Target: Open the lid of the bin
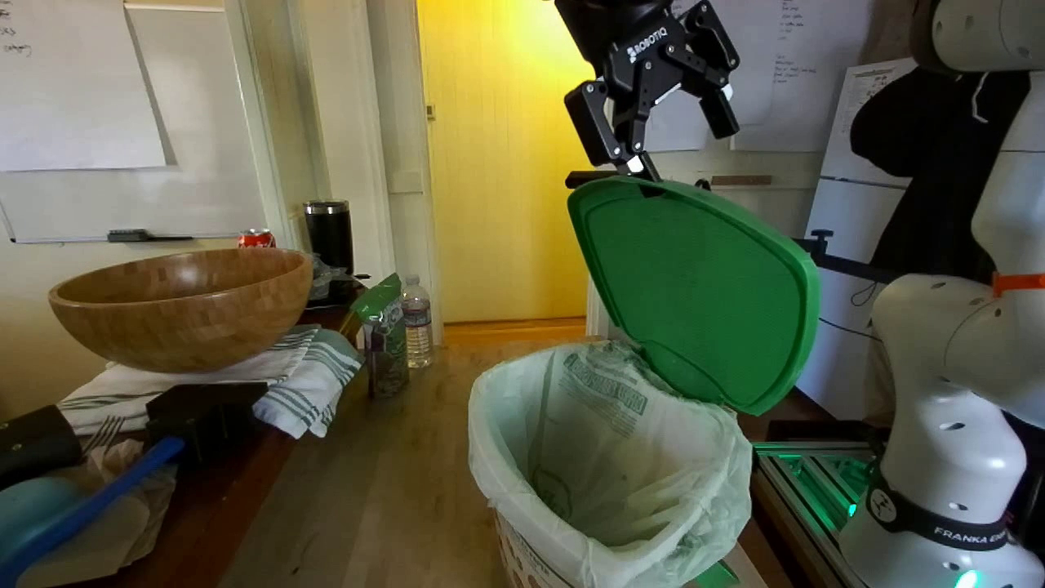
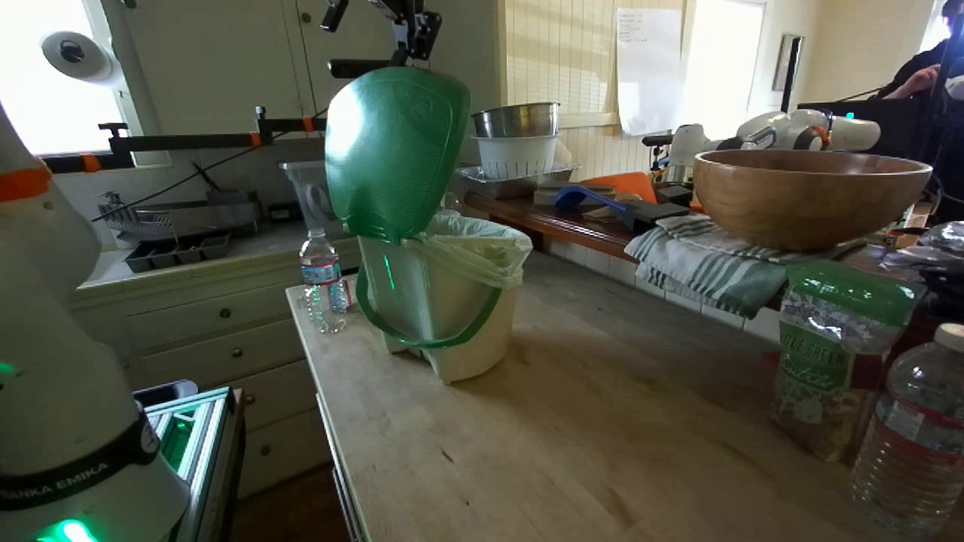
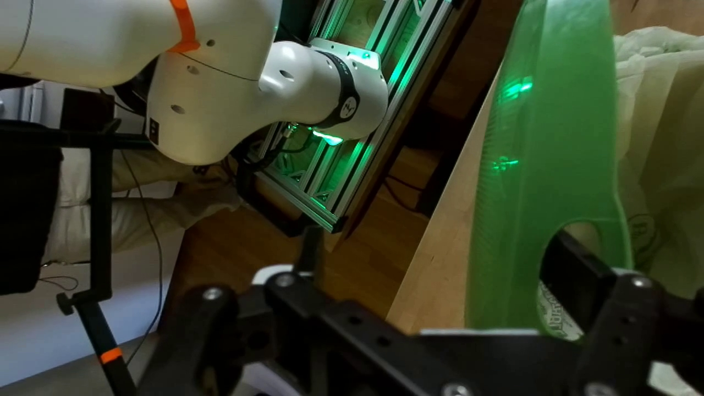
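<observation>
The green lid (image 1: 694, 286) stands raised and tilted back on the bin's robot side; it also shows in an exterior view (image 2: 399, 150) and in the wrist view (image 3: 550, 137). The white bin (image 2: 467, 354) stands upright on the wooden counter, its mouth uncovered and lined with a pale bag (image 1: 506, 457). My gripper (image 1: 684, 145) is above the lid's upper edge with its fingers spread apart. In the wrist view (image 3: 440, 253), one finger passes into the lid's oval handle hole and the other is free, outside the lid. The finger's contact with the hole's edge is partly hidden.
A wooden bowl (image 1: 188, 302) sits on a striped towel (image 1: 302, 392) along the counter's side. A green bag (image 1: 384, 343) and a water bottle (image 1: 417, 322) stand near it. Another bottle (image 2: 324, 282) stands beside the bin. The robot's base (image 1: 939, 490) is behind the lid.
</observation>
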{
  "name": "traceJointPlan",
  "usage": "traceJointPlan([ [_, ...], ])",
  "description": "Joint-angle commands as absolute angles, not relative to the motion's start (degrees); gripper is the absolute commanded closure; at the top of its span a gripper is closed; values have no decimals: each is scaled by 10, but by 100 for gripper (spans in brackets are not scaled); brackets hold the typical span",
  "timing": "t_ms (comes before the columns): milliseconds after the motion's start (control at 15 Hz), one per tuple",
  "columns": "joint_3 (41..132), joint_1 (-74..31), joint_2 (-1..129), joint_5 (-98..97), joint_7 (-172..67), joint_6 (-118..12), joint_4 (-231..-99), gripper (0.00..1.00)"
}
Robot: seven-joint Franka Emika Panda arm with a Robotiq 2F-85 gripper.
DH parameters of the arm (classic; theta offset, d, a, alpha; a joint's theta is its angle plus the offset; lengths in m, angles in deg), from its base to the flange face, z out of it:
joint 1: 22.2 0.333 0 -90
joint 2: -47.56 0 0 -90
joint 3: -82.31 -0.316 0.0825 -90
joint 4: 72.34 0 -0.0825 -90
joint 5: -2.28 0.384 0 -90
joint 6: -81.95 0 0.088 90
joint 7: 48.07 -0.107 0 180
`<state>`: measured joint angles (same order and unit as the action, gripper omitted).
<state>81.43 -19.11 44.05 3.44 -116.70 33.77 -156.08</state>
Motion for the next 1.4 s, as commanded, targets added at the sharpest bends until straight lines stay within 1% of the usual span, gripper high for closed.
traceJointPlan([
  [0, 808, -201, 409, 33, -1174, 338, -1592, 0],
  [1333, 806, -226, 365, 29, -1170, 338, -1638, 0],
])
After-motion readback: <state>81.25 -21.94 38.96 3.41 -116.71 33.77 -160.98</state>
